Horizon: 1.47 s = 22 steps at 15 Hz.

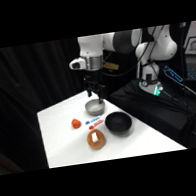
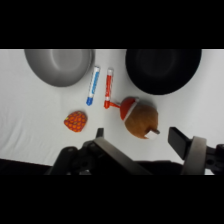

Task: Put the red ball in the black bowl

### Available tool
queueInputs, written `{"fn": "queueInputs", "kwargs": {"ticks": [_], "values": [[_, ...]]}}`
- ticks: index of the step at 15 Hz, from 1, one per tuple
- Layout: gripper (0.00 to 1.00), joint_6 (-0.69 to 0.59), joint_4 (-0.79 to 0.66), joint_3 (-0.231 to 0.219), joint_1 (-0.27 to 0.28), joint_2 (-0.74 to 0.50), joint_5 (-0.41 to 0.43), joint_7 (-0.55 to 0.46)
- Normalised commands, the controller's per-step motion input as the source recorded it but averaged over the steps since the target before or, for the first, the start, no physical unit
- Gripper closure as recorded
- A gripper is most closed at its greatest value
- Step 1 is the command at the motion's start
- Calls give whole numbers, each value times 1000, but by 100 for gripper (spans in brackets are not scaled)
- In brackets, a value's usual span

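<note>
While the white arm's two-finger gripper (image 1: 95, 93) is hanging with fingers spread and empty, the small red-orange ball (image 2: 75, 120) is sitting to the left of the round matte black bowl (image 2: 163, 70).

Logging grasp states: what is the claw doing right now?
Claw: open and empty, above the table; the red ball lies free.
</note>
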Motion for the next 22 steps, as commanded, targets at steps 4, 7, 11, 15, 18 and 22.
{"fn": "queueInputs", "kwargs": {"ticks": [4, 7, 11, 15, 18, 22], "values": [[0, 12, 56, -13, -27, 59, 30, -35], [0, 63, 173, -67, -80, 169, 67, -101], [0, 79, 293, -83, -105, 230, 131, -184], [0, 30, 428, -67, -105, 310, 181, -185], [0, 25, 507, -49, -122, 417, 278, -213], [0, 24, 513, -31, -131, 457, 281, -166]]}}
